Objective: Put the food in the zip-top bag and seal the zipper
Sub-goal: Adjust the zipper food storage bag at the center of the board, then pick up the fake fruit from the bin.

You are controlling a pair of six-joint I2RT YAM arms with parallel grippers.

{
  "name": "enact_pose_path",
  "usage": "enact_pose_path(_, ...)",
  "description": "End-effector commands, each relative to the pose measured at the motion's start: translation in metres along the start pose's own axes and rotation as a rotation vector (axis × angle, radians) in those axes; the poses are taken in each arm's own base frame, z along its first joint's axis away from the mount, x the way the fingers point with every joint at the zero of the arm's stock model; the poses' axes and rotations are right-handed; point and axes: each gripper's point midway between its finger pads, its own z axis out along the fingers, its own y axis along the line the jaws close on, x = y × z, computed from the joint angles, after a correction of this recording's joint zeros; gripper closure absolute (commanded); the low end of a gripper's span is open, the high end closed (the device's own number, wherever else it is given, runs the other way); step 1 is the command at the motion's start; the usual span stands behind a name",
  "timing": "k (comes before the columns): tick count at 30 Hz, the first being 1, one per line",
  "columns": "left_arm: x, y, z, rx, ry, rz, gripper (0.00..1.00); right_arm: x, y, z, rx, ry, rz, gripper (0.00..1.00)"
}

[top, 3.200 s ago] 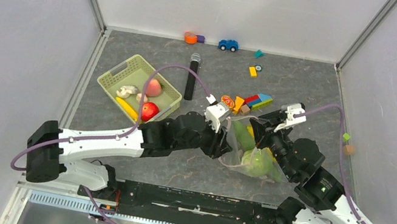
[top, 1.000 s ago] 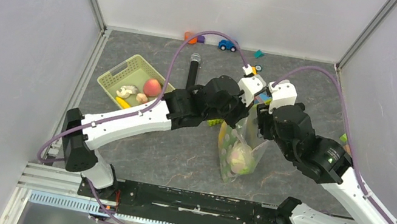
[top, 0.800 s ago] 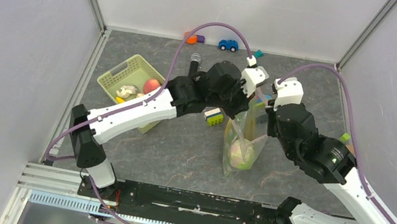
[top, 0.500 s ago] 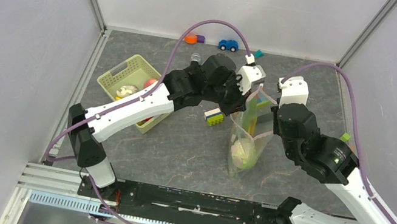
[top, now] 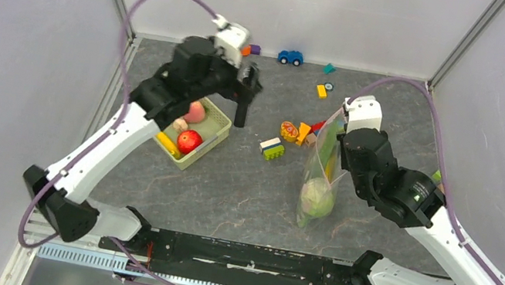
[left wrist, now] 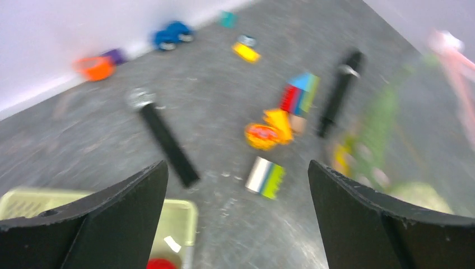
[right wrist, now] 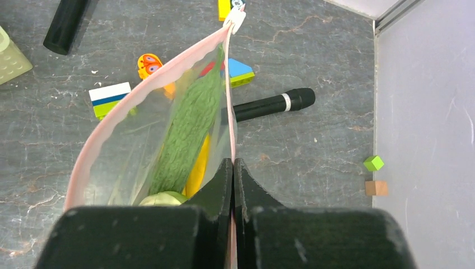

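The clear zip-top bag (top: 321,178) hangs upright from my right gripper (top: 339,138), which is shut on one side of its pink zipper (right wrist: 140,92); the mouth gapes to the left. Inside lie a green leafy vegetable (right wrist: 187,134), a yellow banana (right wrist: 197,168) and a cabbage (top: 316,197). My right gripper (right wrist: 233,163) pinches the strip with its jaws pressed together. My left gripper (top: 247,79) is raised at the back left, above the black cylinder beside the basket, open and empty (left wrist: 236,168). A tomato (top: 189,139), a pinkish fruit (top: 196,111) and another banana (top: 166,145) lie in the basket.
The pale green basket (top: 216,116) stands left of centre. A black cylinder (top: 241,113) lies beside it, and another (right wrist: 271,105) lies behind the bag. Building blocks (top: 272,147) and toys (top: 298,131) lie mid-table, a blue car (top: 290,57) at the back wall, small cubes (top: 438,175) at the right wall.
My left gripper let go of the bag, opened wide and swung back and left to above the black cylinder beside the basket. My right gripper closed on the zipper edge and now holds the bag alone.
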Motion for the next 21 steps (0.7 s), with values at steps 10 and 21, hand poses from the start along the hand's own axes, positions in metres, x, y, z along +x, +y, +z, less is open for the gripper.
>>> enact_pose_path(10,0.152,0.17,-0.037,-0.735,0.068,-0.511,0.0,-0.001,0.013,-0.008,-0.109,-0.071,0.089,1.0)
enact_pose_path(21,0.243,0.177,-0.047,-0.901,0.137,-0.644,0.0,0.009,0.031,0.008,-0.128,-0.03,0.057,1.0)
